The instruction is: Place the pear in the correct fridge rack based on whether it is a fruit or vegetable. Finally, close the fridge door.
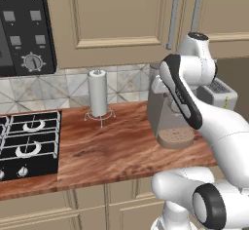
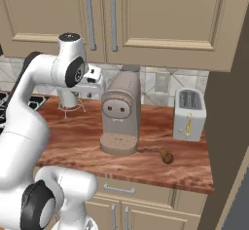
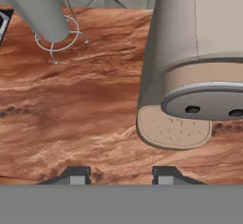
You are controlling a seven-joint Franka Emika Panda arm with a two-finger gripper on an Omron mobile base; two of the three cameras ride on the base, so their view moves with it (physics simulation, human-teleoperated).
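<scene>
We see our gripper point(image 3: 121, 174) held high above the wooden counter point(image 3: 85, 104), looking down on it; its two dark fingertips point(image 3: 76, 174) rise at the bottom of the hand view with nothing between them, and they stand wide apart, gripping nothing. Just ahead of the fingers and to their right stands the coffee machine point(image 3: 199, 52), its round tan drip tray point(image 3: 173, 129) lying on the counter close beyond the right fingertip. Further ahead and to the left of the fingers is the paper-towel roll point(image 3: 40, 9) on its wire stand. The pear point(image 2: 167, 157) lies on the counter well apart from the fingers, on the far side of the coffee machine from them, near the counter's front edge and between the machine and the toaster point(image 2: 188, 114), touching neither.
</scene>
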